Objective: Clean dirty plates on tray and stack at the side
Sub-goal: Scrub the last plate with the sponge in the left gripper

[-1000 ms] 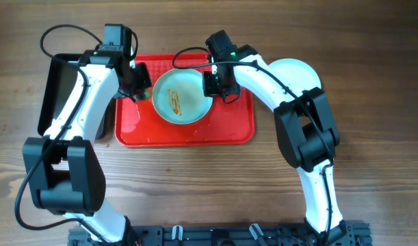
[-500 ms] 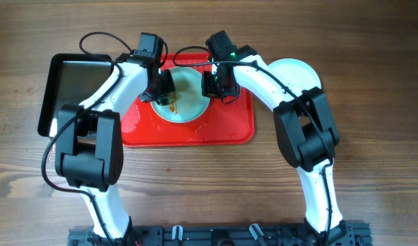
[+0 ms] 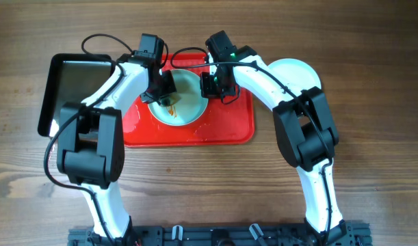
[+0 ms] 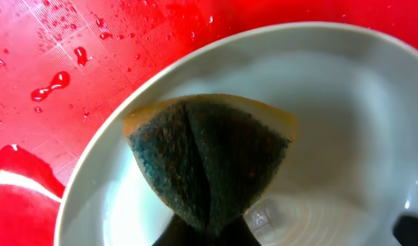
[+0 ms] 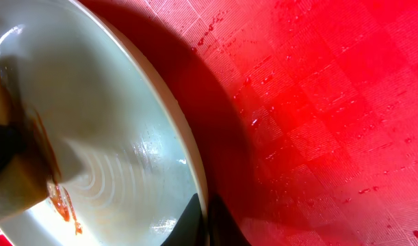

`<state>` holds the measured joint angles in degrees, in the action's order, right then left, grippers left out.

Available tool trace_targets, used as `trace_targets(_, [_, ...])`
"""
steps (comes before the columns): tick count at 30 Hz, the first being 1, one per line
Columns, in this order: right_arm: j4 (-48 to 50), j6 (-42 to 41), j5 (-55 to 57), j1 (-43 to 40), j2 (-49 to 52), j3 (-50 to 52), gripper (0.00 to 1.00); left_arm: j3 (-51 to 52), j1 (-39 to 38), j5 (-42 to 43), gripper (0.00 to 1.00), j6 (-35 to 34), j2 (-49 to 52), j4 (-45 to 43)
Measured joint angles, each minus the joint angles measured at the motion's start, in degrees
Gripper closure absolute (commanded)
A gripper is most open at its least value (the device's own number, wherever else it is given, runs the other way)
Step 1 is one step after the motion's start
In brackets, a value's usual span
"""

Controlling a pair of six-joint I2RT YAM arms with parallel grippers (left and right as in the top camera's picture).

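- Red rectangular plastic tray lies at the upper centre of the overhead view on the wooden table. One pale mint round plate sits in the tray's upper middle.
- Overhead view: the left claw is over the plate's left half and the right claw is at its right rim. Both arms reach the plate, and the left is the one over the dirt. An orange-brown sauce streak shows just below the left claw.
- Overhead view: a second pale round plate rests on the table right of the tray, partly under the right arm. A black metal pan lies off the tray's left end.
- Left wrist view: the left claw is clamped on a dark green scouring sponge with a yellow edge. The sponge is folded into a wedge and pressed into the plate's hollow near the left rim. Water beads dot the tray at the upper left of the frame.
- Right wrist view: the right claw's two fingers are nearly closed, pinching the plate's rim at the bottom centre of the frame. The streak lies at the lower left, right beside the sponge.
- Judgement: the next wipe has to travel across that streak while the right claw steadies the rim.
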<state>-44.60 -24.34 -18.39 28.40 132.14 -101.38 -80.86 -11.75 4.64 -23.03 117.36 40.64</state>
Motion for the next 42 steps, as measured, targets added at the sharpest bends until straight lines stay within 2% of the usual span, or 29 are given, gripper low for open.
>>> trace_targets(5, [0.09, 0.00, -0.02, 0.00, 0.02, 0.00, 0.96, -0.70, 0.00, 1.03, 0.96, 0.33, 1.53, -0.42])
trace_targets(8, [0.09, 0.00, 0.00, 0.00, 0.04, 0.02, 0.96, -2.89, 0.11, 6.84, 0.96, 3.78, 3.26, 2.03])
trace_targets(12, [0.11, 0.00, -0.02, 0.00, 0.04, 0.07, 0.96, -3.37, 0.11, 16.33, 0.96, 10.21, 4.26, 10.93])
trace_targets(17, [0.13, 0.02, -0.02, 0.00, 0.04, 0.07, 0.96, -3.26, 0.11, 17.86, 0.96, 14.93, 4.68, 13.57])
trace_targets(20, [0.13, 0.02, -0.02, 0.00, 0.04, 0.07, 0.96, -3.41, -0.92, 9.51, 0.96, 9.75, 3.85, 13.35])
trace_targets(23, [0.15, 0.02, -0.02, 0.00, 0.04, 0.09, 0.96, -3.74, -1.55, -6.03, 0.96, 1.46, 3.15, 11.69])
trace_targets(25, [0.26, 0.00, -0.02, 0.00, 0.04, 0.11, 0.96, -3.67, -1.64, -12.85, 0.96, -1.09, 3.10, 8.61])
trace_targets(28, [1.36, -0.04, -0.72, 0.22, 0.09, 0.11, 0.96, -3.19, -1.77, -19.28, 0.96, -2.75, 3.45, 2.16])
trace_targets(30, [1.60, -0.04, -1.05, 0.28, 0.09, 0.11, 0.96, -3.15, -1.79, -20.35, 0.96, -2.75, 3.76, -0.09])
trace_targets(33, [1.42, -0.07, -1.09, 0.26, 0.09, 0.11, 0.96, -3.15, -1.57, -16.06, 0.96, -0.39, 3.80, -1.29])
trace_targets(35, [1.20, -0.07, -1.07, 0.11, 0.09, 0.11, 0.96, -3.43, -0.66, -9.94, 0.96, 1.75, 3.80, -1.40])
trace_targets(36, [1.07, -0.04, -1.07, -0.07, 0.09, 0.11, 0.96, -3.65, -0.07, -4.31, 0.96, 3.21, 3.80, -1.07])
trace_targets(39, [0.98, -0.04, -1.07, -0.20, 0.09, 0.11, 0.96, -3.74, -0.20, 7.69, 0.96, 4.81, 3.89, 2.84])
trace_targets(42, [0.94, -0.02, -1.07, -0.22, 0.09, 0.11, 0.96, -3.52, -0.26, 13.16, 0.96, 6.23, 4.09, 7.43])
